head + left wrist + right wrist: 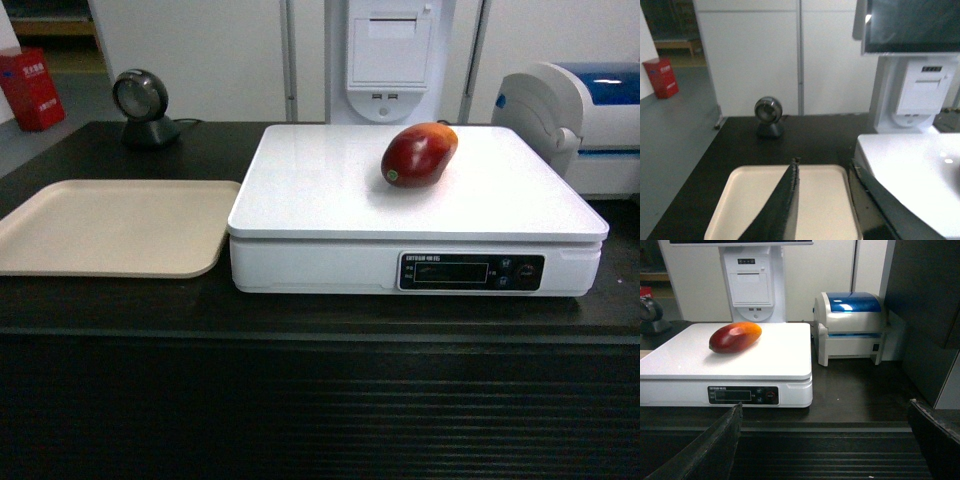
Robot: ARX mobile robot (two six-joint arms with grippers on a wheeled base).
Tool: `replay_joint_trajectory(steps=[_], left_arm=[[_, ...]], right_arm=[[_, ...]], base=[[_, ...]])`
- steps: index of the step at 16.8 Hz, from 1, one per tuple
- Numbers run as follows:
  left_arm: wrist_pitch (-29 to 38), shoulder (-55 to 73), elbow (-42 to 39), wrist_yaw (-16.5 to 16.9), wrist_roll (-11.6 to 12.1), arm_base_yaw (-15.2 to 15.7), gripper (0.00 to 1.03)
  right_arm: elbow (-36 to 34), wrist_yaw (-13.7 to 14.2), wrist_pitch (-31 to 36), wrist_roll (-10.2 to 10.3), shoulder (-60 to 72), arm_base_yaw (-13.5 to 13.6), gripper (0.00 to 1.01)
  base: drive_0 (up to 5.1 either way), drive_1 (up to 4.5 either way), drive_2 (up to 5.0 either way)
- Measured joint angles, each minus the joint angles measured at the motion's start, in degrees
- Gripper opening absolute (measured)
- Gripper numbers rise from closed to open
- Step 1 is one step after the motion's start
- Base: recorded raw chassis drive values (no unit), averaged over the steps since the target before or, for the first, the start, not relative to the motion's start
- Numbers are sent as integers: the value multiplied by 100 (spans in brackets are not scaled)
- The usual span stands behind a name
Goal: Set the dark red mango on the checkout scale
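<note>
The dark red mango (419, 154) lies on its side on the white scale (330, 200), toward the platform's back; nothing touches it. In the right wrist view the mango (735, 337) rests on the scale (715, 360) that stands on the black checkout (860, 390). My right gripper (825, 415) is open and empty, low in front of the checkout's ribbed front, well short of the scale. My left gripper (823, 167) is partly open, closing and empty, in front of the beige tray (755, 200), left of the scale (910, 175). Neither gripper shows in the head view.
A beige tray (110, 225) lies left of the scale. A round barcode scanner (140, 105) stands at the back left. A white-and-blue label printer (852, 325) sits right of the scale, a receipt printer stand (390, 60) behind it. A dark wall (930, 315) rises at the right.
</note>
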Motion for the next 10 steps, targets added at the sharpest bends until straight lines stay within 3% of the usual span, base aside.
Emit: replay_joint_trajectory(steps=[2, 3, 10], left_arm=[[166, -275, -737, 20, 0, 72, 7], [264, -490, -981, 22, 17, 66, 2], [181, -1862, -2203, 31, 17, 63, 2]], right_arm=[[0, 2, 0, 0, 0, 0, 98], [0, 0, 0, 0, 0, 0, 98], [0, 0, 0, 0, 0, 0, 98]], base=[[0, 0, 0], [0, 0, 0], [0, 0, 0]])
